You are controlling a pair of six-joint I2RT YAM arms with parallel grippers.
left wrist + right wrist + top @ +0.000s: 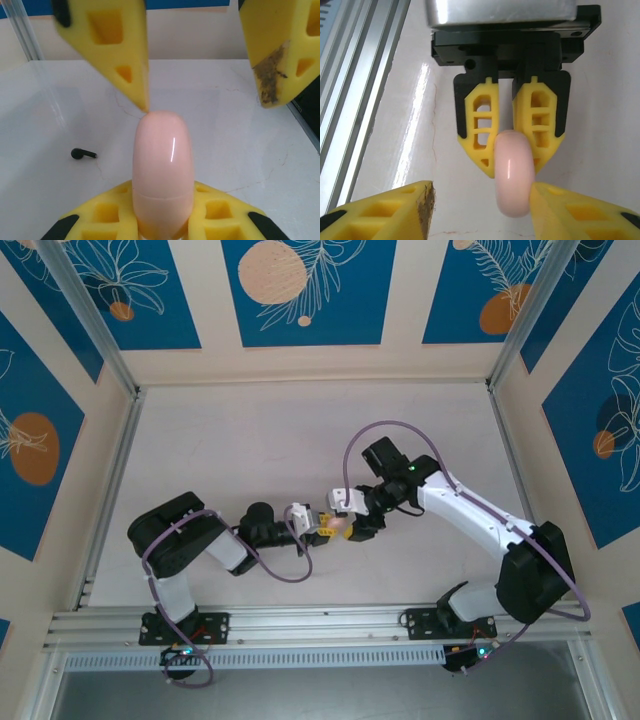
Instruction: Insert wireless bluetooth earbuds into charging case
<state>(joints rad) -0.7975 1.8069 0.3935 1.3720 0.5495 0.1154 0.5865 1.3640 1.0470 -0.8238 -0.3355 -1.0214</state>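
- L claw was pinching the pink disc, one pad on each flat side. So the disc stood up on its edge.
- R claw was spread wide round the far end of the disc. One finger had its tip right at the disc's top. The other finger, w/ a dirty patch, hung well off to the side & didn't touch.
- The disc looked hard, smooth & shiny, so prob. slippery. A thin line ran round it, low down by L claw's pads. I'd guess a lid joins there, so it may be a case that's shut, but I couldn't tell for sure.
- If so, best to hold it by the flat sides, as L claw did, & pick at that line w/ a fingertip. Squeeze on the round edge & it could pop out.
- One earbud lay on the white table, off to one side of the disc & well apart from both claws.
- The earbud looked tiny, light & hard, w/ a round bud & a thin stem. It'd prob. roll or skid if bumped. I'd grab it across the bud w/ just the fingertips, not by the stem.
- L wrist view showed the earbud & the line on the disc. R wrist view showed L claw's grip head-on, plus a metal rail along the table's side.
- Top view showed where it all was: both arms met near the mid of the table, toward the front, w/ the disc between them.
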